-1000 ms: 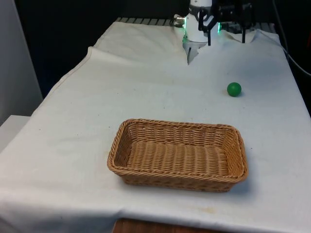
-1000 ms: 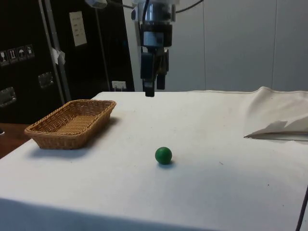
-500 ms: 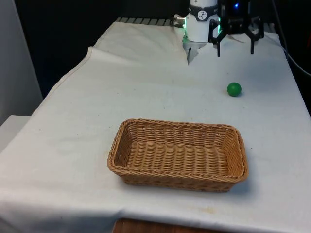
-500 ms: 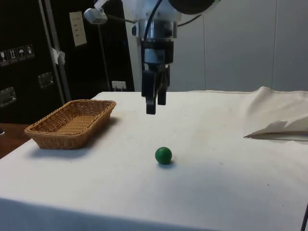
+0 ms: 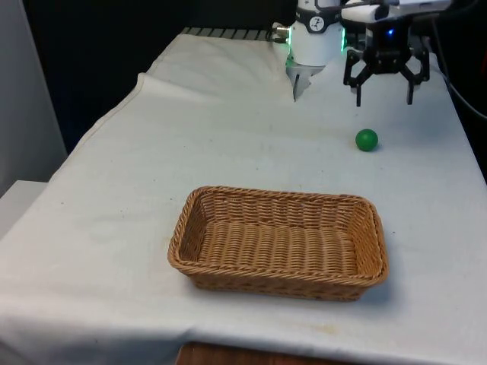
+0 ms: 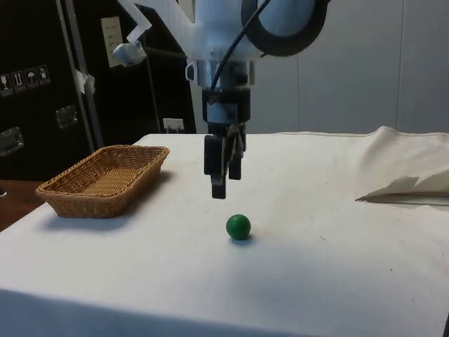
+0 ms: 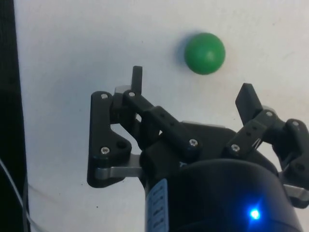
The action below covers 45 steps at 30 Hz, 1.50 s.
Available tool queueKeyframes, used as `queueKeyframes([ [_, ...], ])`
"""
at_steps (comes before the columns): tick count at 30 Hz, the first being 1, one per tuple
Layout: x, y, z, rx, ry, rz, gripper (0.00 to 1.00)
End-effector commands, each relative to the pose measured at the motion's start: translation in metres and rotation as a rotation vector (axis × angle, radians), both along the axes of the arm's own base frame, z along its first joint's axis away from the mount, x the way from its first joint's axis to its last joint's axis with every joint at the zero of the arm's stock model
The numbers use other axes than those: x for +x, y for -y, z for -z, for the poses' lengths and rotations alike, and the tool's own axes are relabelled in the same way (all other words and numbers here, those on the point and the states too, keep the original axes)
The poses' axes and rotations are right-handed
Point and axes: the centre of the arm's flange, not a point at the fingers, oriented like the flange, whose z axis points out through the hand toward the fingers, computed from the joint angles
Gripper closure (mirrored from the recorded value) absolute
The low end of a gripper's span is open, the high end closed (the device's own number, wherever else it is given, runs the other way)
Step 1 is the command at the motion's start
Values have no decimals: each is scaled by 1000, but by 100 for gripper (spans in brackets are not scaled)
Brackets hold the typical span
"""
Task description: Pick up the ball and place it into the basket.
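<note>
Tool (image 5: 384,97) spread wide above 1 green ball (image 5: 367,140); 1 basket (image 5: 278,242).

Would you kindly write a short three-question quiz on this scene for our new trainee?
1. True or false: the green ball lies inside the wicker basket.
2. The end effector is: A) shut on the ball, B) open above the white cloth, C) inside the basket.
3. Fill in: in the side view the ball rests on the ____.

Key: 1. False; it lies on the cloth, apart from the basket. 2. B. 3. Cloth.
</note>
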Motion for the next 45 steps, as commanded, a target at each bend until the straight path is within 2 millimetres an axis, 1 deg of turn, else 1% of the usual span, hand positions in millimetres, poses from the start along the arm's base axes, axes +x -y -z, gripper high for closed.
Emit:
queueKeyframes([
  [1,0,-1,3,-3,4,4,0],
  [6,-2,-1,14,-14,-2,-4,0],
  [7,-2,-2,11,-9,-7,-4,0],
  [10,-3,1,22,-23,-11,-10,0],
  [16,-4,1,35,-31,-23,-14,0],
  [23,-5,-6,53,-41,-12,-18,0],
  [24,-5,-4,52,-42,-19,-19,0],
  [26,-5,-8,61,-46,-12,-18,0],
  [32,-5,-11,78,-62,-8,-23,0],
  [33,-5,-11,75,-54,-15,-27,0],
  [34,-5,-11,79,-63,-7,-25,0],
  [37,-4,-10,82,-67,-4,-28,0],
  [45,-5,-10,82,-66,-6,-30,0],
])
